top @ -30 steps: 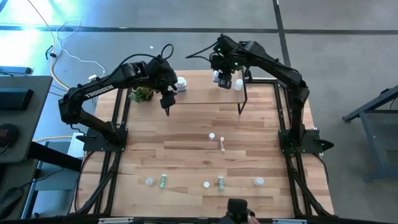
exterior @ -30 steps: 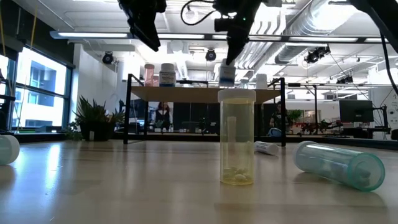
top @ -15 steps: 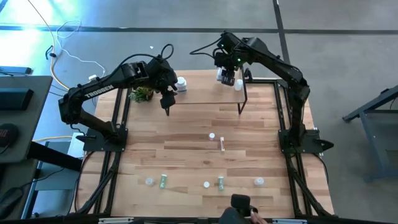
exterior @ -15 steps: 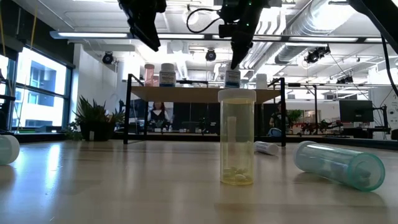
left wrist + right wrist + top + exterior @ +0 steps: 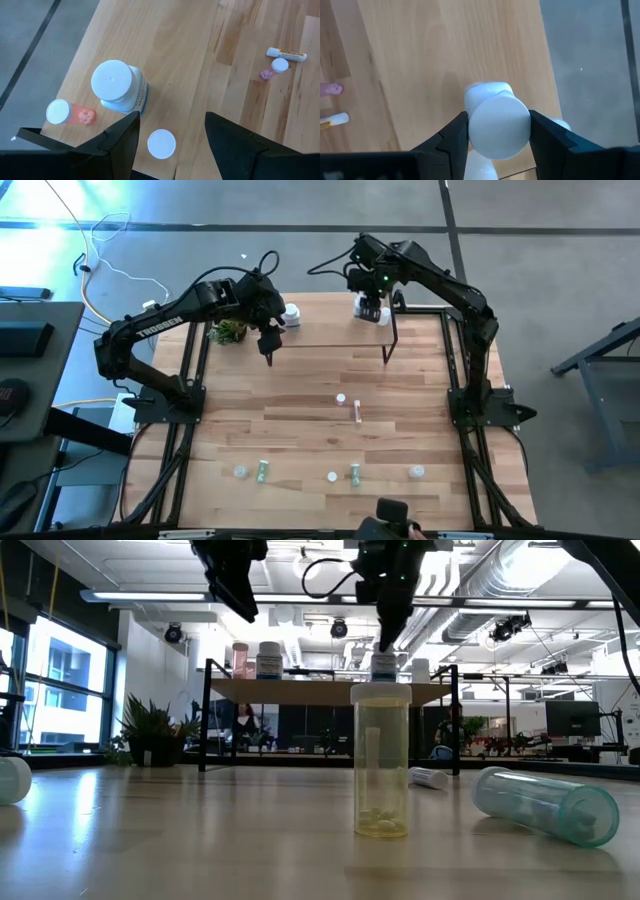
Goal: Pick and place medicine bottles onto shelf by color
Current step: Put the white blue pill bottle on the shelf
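Right gripper (image 5: 498,131) clamps white-capped bottle (image 5: 498,122) upright over shelf (image 5: 440,60), far-right corner; left gripper (image 5: 170,132) open, empty.

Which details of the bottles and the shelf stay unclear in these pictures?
- Bottle between the right gripper fingers: right wrist view shows its white cap and part of its body; label hidden beneath it.
- Whether it touches the shelf: low view, the clear vial blocks its base.
- Bottles at the table's near edge: high view, too small to read colours surely.
- Shelf legs: left wrist view, cut off.
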Motion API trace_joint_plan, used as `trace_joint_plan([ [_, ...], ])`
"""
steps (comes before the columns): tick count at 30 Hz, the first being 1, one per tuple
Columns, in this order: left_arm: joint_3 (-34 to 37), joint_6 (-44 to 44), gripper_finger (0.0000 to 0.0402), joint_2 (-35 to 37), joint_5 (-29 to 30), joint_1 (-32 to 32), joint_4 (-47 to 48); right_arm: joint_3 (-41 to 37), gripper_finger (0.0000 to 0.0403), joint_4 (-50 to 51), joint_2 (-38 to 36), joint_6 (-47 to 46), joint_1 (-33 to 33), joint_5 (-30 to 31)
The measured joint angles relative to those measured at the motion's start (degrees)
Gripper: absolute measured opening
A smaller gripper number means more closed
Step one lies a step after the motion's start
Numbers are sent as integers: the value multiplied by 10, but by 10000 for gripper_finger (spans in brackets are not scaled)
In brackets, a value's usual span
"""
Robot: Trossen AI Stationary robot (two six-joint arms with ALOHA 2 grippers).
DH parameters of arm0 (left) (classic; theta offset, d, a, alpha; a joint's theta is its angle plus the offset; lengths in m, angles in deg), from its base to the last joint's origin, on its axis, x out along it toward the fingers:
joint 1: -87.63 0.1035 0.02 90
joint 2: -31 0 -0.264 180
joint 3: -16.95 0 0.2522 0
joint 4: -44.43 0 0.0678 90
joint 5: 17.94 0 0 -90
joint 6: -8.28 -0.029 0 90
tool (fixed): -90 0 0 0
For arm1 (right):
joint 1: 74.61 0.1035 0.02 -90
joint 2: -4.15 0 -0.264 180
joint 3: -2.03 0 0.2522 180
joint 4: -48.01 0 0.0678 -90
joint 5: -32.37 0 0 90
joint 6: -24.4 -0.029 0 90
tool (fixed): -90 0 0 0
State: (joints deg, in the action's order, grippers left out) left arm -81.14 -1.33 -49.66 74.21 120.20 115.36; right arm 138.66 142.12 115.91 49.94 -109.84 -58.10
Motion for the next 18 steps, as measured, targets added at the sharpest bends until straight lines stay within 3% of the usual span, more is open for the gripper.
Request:
trace_joint_plan([
  [18, 0, -10, 216, 0, 0, 0, 0, 0, 158, 18, 15, -21, 13, 25],
])
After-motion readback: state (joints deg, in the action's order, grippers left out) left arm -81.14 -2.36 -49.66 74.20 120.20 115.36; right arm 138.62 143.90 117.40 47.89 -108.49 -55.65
